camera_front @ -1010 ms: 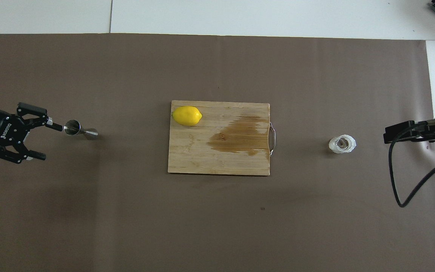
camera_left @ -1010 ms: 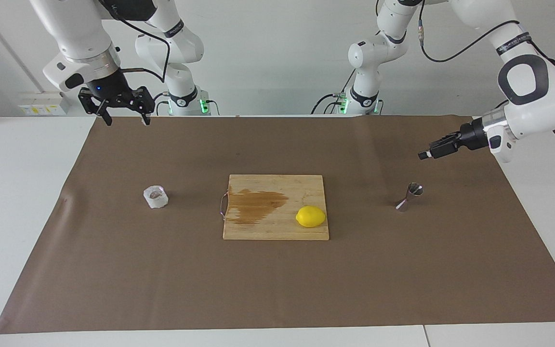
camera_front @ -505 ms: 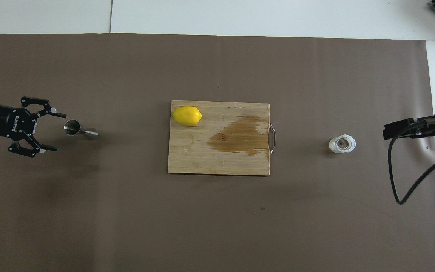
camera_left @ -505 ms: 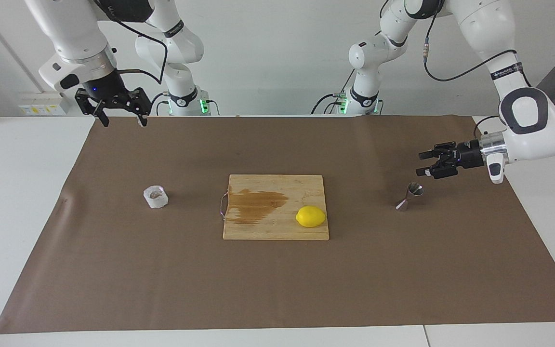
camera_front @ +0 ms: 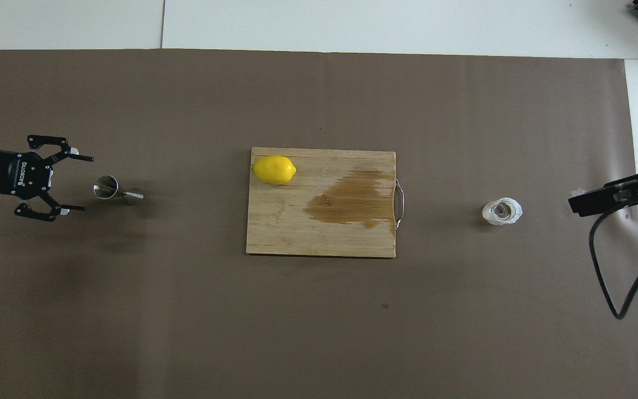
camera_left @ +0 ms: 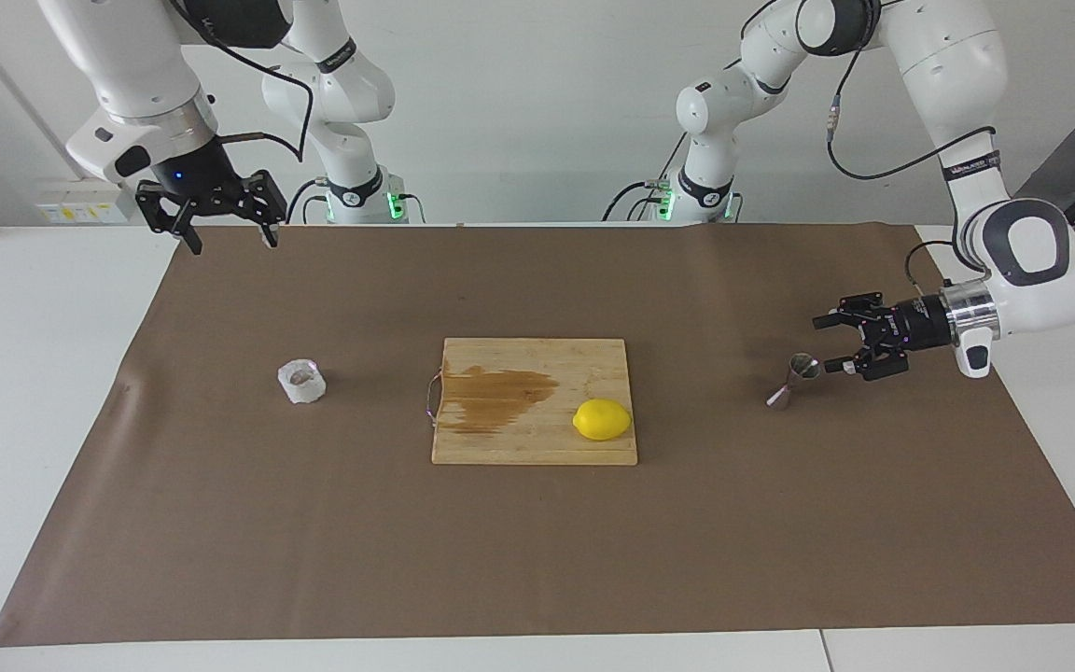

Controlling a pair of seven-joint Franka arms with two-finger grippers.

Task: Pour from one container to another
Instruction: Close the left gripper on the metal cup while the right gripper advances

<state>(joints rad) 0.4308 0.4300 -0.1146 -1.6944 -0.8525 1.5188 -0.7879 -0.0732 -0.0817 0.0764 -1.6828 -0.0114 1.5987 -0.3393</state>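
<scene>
While the left gripper (camera_left: 834,345) is spread wide beside the jigger (camera_left: 792,381) near the left arm's edge, it's best lined up on the waist; the cup (camera_left: 301,382) sits untouched near the right arm's edge, off to the side of the opened right gripper (camera_left: 228,234).

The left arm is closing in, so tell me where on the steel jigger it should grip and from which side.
Grip the steel jigger at its narrow waist, where the two cones meet and open fingers can seat without slipping. It stands upright on the brown mat, so a level approach from the left arm's end of the table looks best. The left gripper is open beside it there, not touching it. The right gripper waits high.
</scene>
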